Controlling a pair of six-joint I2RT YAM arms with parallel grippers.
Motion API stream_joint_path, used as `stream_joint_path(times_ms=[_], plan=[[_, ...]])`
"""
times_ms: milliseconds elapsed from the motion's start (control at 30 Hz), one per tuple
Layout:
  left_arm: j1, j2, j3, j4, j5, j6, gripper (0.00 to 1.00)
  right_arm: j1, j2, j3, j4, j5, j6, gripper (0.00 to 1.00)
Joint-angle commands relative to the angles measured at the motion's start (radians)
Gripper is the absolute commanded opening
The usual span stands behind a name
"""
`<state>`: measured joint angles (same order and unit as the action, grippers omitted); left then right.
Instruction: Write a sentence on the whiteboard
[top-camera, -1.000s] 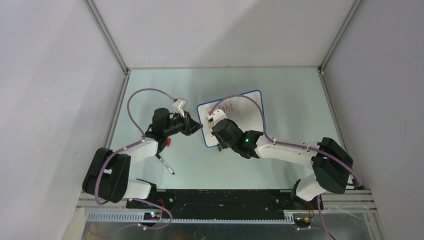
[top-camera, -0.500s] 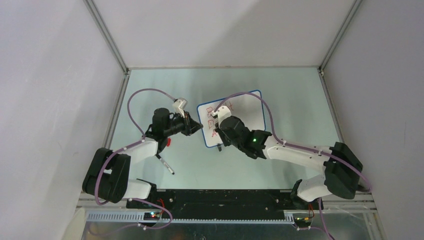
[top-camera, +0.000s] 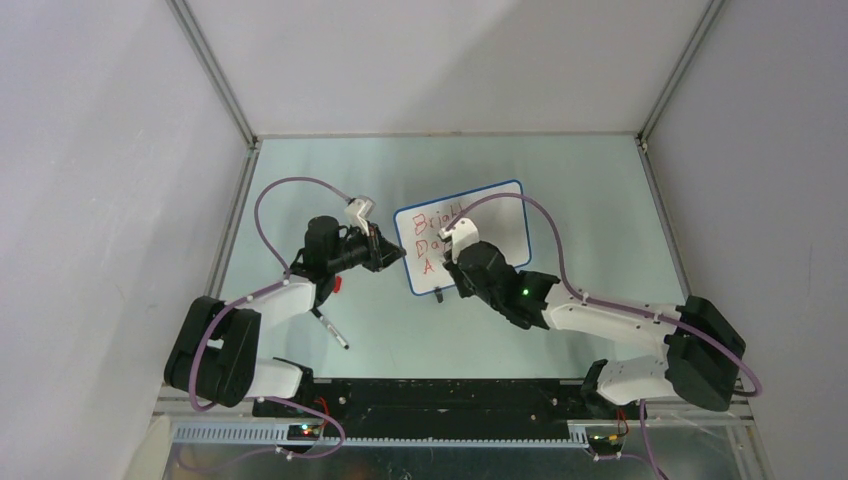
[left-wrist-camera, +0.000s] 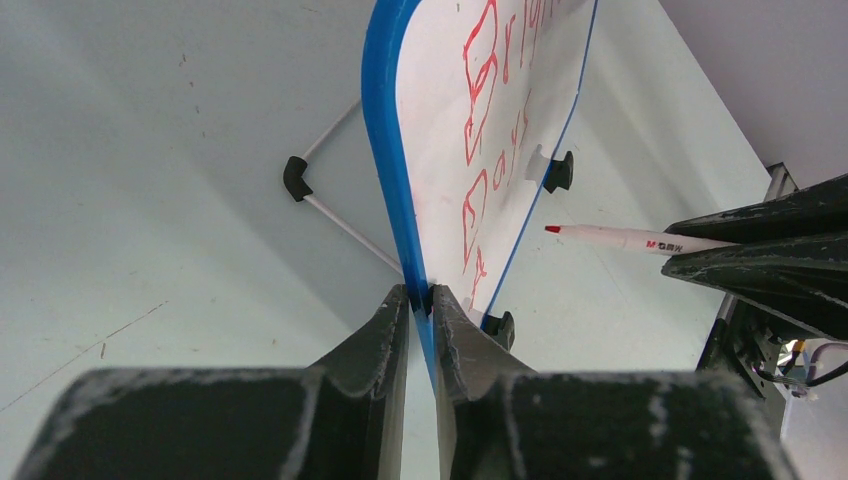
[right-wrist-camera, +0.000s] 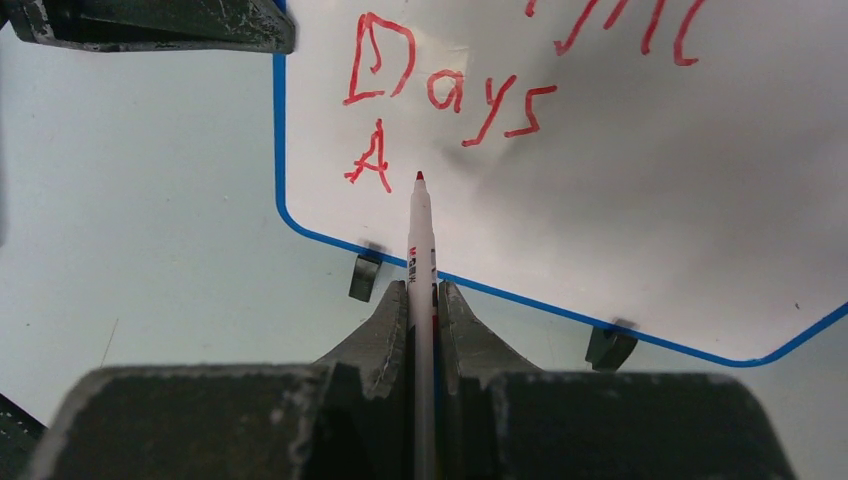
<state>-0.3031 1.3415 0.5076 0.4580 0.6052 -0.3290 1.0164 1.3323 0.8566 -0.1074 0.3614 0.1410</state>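
Observation:
The whiteboard (top-camera: 500, 215) stands tilted on the table, with a blue rim. The sentence (top-camera: 432, 240) reads "Bright", "Days" and "A" in red, also clear in the right wrist view (right-wrist-camera: 440, 90). My left gripper (top-camera: 398, 252) is shut on the whiteboard's left rim (left-wrist-camera: 395, 180), with a jaw on each side of it (left-wrist-camera: 420, 295). My right gripper (top-camera: 452, 262) is shut on a white marker (right-wrist-camera: 422, 240) with a red tip. The tip points at the board just right of the "A". I cannot tell whether it touches. The marker also shows in the left wrist view (left-wrist-camera: 620, 238).
Two black clip feet (right-wrist-camera: 365, 275) (right-wrist-camera: 610, 347) hold the board's lower rim. A wire stand (left-wrist-camera: 330, 190) props it from behind. A thin pen-like stick (top-camera: 330, 328) and a small red piece (top-camera: 337, 285) lie beside the left arm. Enclosure walls surround the table.
My right arm has swung rightward and its gripper has drawn off the left part of the board, uncovering part of "Days" and an "A" on the third line. The left gripper has not moved.

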Motion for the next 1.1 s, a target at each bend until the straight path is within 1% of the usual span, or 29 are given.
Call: stream_joint_path(times_ms=[0,133,333,800,1067], plan=[[-0.006,-0.035,0.037,0.029,0.008,0.026,0.17,0.0,-0.062,-0.032,0.097,0.057,-0.002,0.0],[-0.006,-0.038,0.036,0.03,0.01,0.024,0.18,0.009,-0.065,-0.048,0.14,0.084,-0.007,0.0],[-0.006,-0.041,0.035,0.03,0.01,0.024,0.18,0.019,-0.06,-0.056,0.159,0.105,-0.016,0.0],[-0.006,-0.039,0.035,0.027,0.007,0.026,0.18,-0.002,-0.037,-0.056,0.163,0.052,-0.003,0.0],[-0.005,-0.039,0.037,0.027,0.007,0.027,0.18,-0.007,-0.038,-0.056,0.16,0.049,0.001,0.0]])
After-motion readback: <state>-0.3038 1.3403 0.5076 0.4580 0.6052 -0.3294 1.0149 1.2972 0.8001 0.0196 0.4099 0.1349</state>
